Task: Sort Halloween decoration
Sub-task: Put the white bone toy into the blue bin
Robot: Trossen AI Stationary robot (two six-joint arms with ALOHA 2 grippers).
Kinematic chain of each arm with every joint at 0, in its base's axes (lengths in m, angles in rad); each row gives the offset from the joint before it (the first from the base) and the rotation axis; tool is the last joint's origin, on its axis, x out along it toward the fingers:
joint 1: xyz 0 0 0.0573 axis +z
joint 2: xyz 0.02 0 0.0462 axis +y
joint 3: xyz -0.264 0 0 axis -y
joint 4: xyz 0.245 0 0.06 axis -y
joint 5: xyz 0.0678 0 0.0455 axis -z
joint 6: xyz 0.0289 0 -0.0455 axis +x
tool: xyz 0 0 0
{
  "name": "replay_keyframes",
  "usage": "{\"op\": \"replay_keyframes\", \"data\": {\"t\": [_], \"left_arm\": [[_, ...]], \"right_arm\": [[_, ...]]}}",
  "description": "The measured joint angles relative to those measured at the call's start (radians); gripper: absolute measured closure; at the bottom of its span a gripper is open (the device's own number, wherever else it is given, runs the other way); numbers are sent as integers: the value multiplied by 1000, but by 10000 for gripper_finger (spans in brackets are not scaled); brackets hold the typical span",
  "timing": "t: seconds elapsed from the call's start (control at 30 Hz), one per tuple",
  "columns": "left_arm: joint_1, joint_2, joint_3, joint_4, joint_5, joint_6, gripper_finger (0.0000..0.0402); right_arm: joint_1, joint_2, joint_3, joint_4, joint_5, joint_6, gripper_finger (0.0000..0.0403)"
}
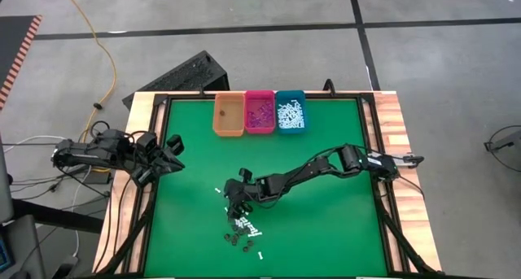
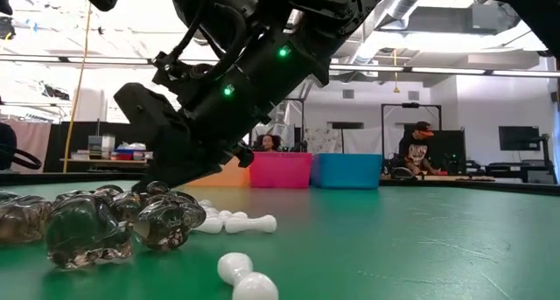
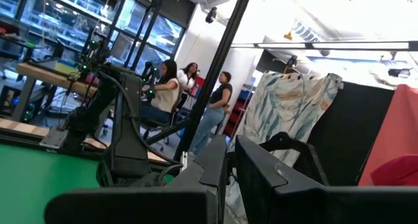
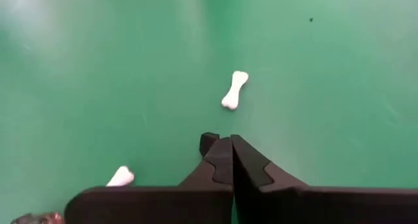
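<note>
The Halloween decoration lies in a loose heap (image 1: 244,228) on the green mat near the table's front. It is made of white bone-shaped pieces (image 2: 236,223) and dark glossy bits (image 2: 87,226). My right gripper (image 1: 236,196) reaches in from the table's right, slanting down, shut, just behind the heap. In the right wrist view its shut tips (image 4: 225,144) hang over bare mat, with one white bone (image 4: 234,90) ahead and another (image 4: 121,177) beside them. My left gripper (image 1: 172,153) waits at the table's left edge, raised, its fingers together (image 3: 228,178). My right gripper comes slanting down from the table's right with its fingers shut. A small dark bump (image 4: 208,140) shows at one fingertip. I cannot tell whether it is a pinched dark bit or part of the finger, nor whether the tips touch the mat.
Three bins stand in a row at the far edge: orange (image 1: 229,115), pink (image 1: 260,112) with purple bits, teal (image 1: 291,112) with white pieces. A few stray white pieces (image 1: 260,254) lie around the heap. People sit in the room beyond the table.
</note>
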Motion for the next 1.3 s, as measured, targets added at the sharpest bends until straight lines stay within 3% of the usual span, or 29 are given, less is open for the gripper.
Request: {"op": "replay_keyframes", "data": {"t": [0.27, 0.47, 0.73, 1.0, 1.13, 1.3], "left_arm": [[0, 0, 0, 8, -7, -1, 379], [0, 0, 0, 18, -34, -2, 379], [0, 0, 0, 23, -33, -3, 379], [0, 0, 0, 19, -33, -3, 379], [0, 0, 0, 19, -50, 6, 379], [0, 0, 0, 19, -77, 7, 379]], "right_arm": [[-14, -115, -4, -53, 1, -54, 385], [-102, -250, -3, -180, 9, -191, 386], [-324, -454, -12, -514, 70, -297, 386], [-626, -593, -140, -742, 86, -263, 384], [-719, -596, -199, -733, 7, -200, 355], [-752, -579, -259, -718, -105, -192, 290]]}}
